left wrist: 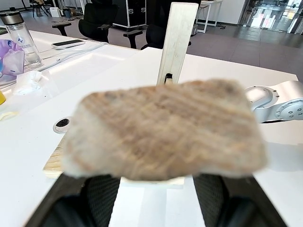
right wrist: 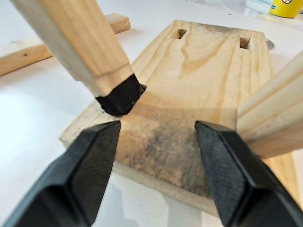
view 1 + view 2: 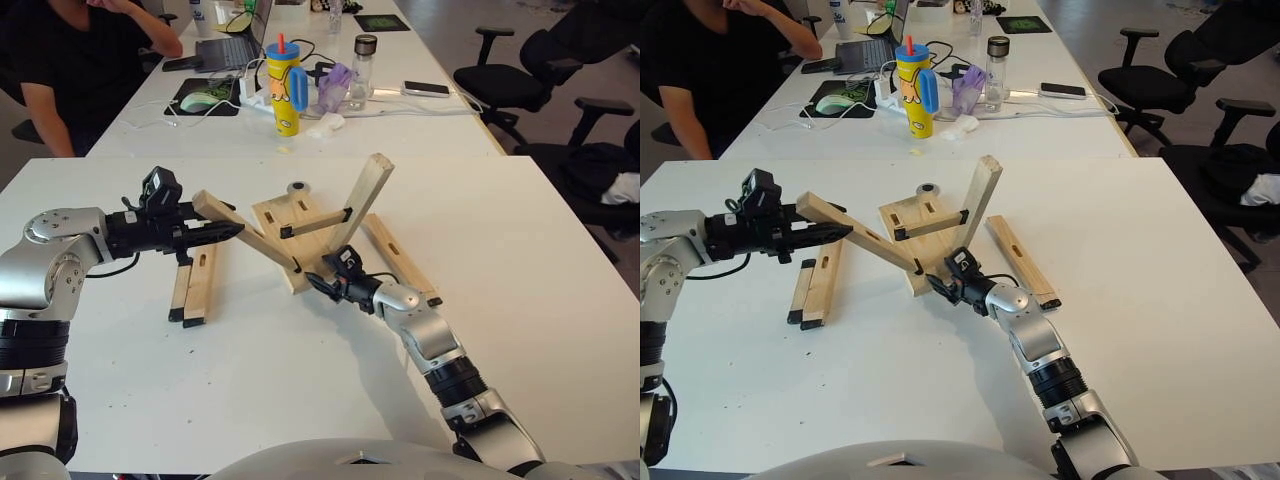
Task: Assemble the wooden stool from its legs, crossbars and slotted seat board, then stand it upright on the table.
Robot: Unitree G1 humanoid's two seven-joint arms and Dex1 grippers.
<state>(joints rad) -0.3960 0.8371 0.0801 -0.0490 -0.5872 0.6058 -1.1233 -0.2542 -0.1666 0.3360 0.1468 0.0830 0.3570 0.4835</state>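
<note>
Head view: I read the left claw (image 3: 222, 231) as clamped on the upper end of one leg (image 3: 255, 238). This leg slants down to the near end of the seat board (image 3: 275, 218), which lies flat at mid-table (image 3: 520, 260). A second leg (image 3: 365, 195) rises tilted from the board, with a crossbar (image 3: 315, 223) running off it. The right claw (image 3: 322, 279) sits at the board's near edge. Two loose pieces (image 3: 195, 285) lie below the left claw, and another piece (image 3: 400, 260) lies just right of the board.

Left wrist view: the fingers (image 1: 102, 198) grip the blurred leg end.

Right wrist view: the fingers (image 2: 90, 175) are about half open, in front of the board's near end. I cannot tell if they touch it. The leg's black tip meets the board between them.
</note>
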